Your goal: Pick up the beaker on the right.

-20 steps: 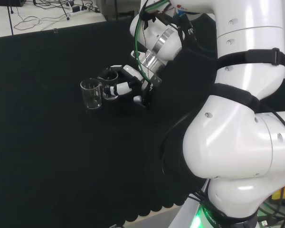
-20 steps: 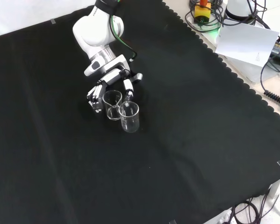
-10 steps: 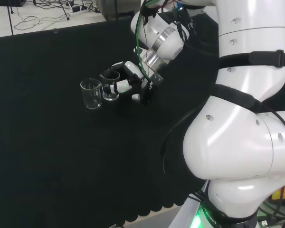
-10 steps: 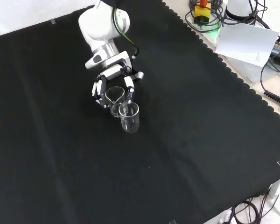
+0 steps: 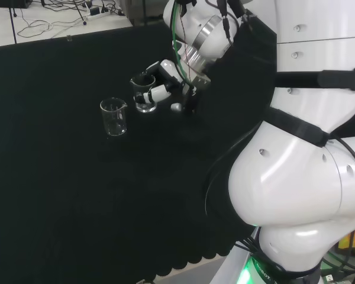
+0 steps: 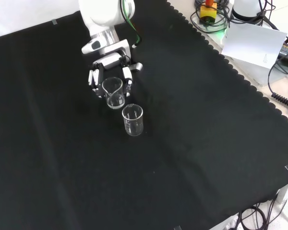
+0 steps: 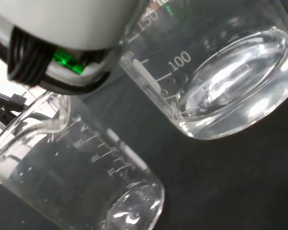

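Beaker (image 6: 113, 92), upper centre of front view: fingers (image 6: 126, 76) curled round it, apparently raised off bench (image 6: 192, 143). Second beaker (image 6: 133, 120) stands apart below. Pick-up nearly complete.

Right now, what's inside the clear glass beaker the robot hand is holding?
The held clear glass beaker has a little clear liquid at the bottom; black cloth shows through it. The hand wraps its far side, covering part of the wall.

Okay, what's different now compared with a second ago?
The hand, curled round one beaker, has lifted it and drawn it away from the other beaker, toward the top of the front view. A gap now separates them. The other beaker stayed put on the black cloth.
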